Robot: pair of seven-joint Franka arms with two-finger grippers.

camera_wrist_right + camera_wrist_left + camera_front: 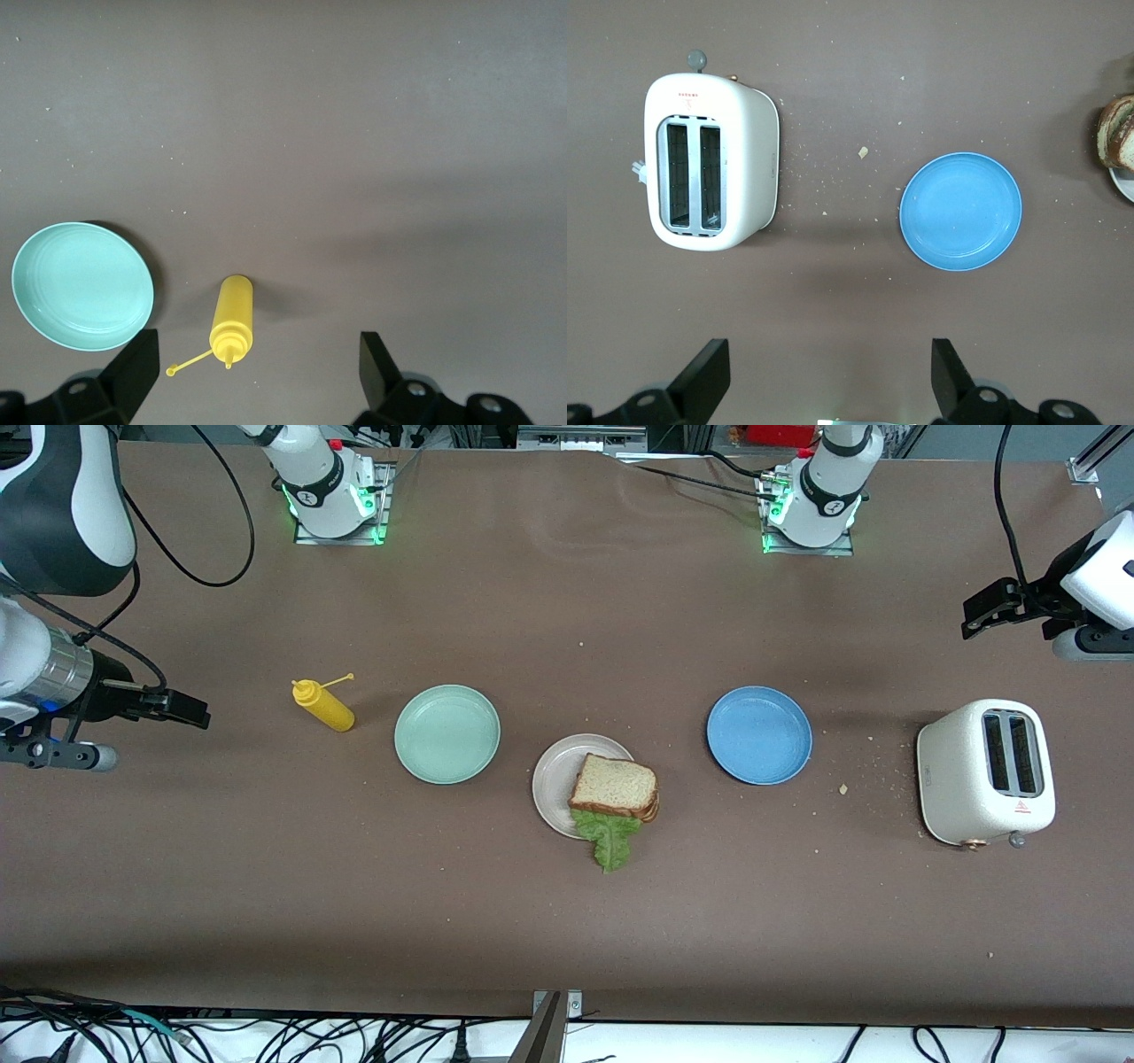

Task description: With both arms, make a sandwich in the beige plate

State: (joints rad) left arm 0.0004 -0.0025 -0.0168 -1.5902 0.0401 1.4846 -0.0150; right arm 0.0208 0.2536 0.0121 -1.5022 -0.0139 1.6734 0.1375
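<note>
The sandwich [616,786] lies on the beige plate [551,778] at mid-table: two bread slices with a green lettuce leaf [609,841] hanging over the rim toward the front camera. Its crust edge [1118,133] shows in the left wrist view. My left gripper [988,607] hangs open and empty over bare table at the left arm's end, beside the toaster; its own view shows the fingers wide apart [830,381]. My right gripper [182,708] hangs open and empty over the table at the right arm's end, beside the yellow bottle [257,381].
A pale mint-green plate [447,733] and a yellow squeeze bottle [324,704] lie toward the right arm's end. A blue plate [759,734] and a white two-slot toaster [986,771] stand toward the left arm's end. Crumbs dot the brown table near the toaster.
</note>
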